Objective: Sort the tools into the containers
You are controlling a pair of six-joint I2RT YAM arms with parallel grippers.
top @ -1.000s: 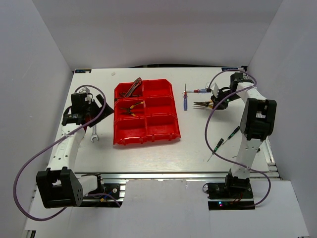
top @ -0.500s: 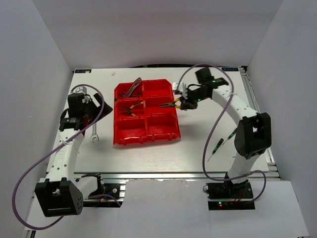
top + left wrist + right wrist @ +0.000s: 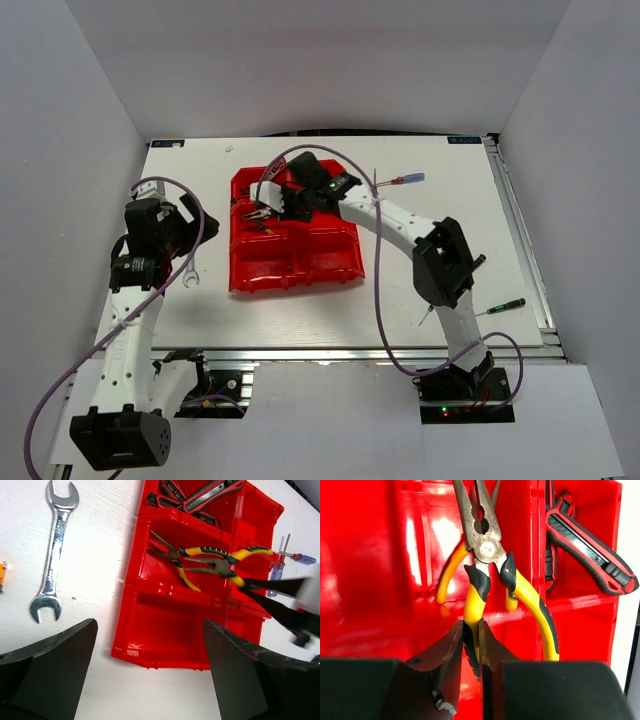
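Right wrist view had the yellow-handled pliers (image 3: 485,545) hanging nose-first over the red bins (image 3: 370,580). One yellow-and-black handle was pinched between the fingers of the right gripper (image 3: 470,627), and the other handle splayed free to the side. A second yellow-handled pair (image 3: 175,558) lay below, in the middle compartment of the column nearer the left arm, and the carried pair looked bound for the same place. Whether its nose touched the plastic could not be told.

By the look of them the pliers were stiff steel, fairly weighty for their size, with grippy rubber sleeves. Held by a single handle they could fold at the joint or swing in the clamp. A hold across both handles, close to the joint, would likely have been steadier.

The red-black utility knife (image 3: 590,550) sat in the neighbouring far compartment. Outside the block, the silver wrench (image 3: 52,555) lay on the white table (image 3: 100,530) with the small orange piece (image 3: 2,575) near it. Above that side the left gripper (image 3: 150,625) hovered, jaws spread wide with nothing between them. The blue screwdriver (image 3: 275,572) and red screwdriver (image 3: 302,558) lay past the block's other side.
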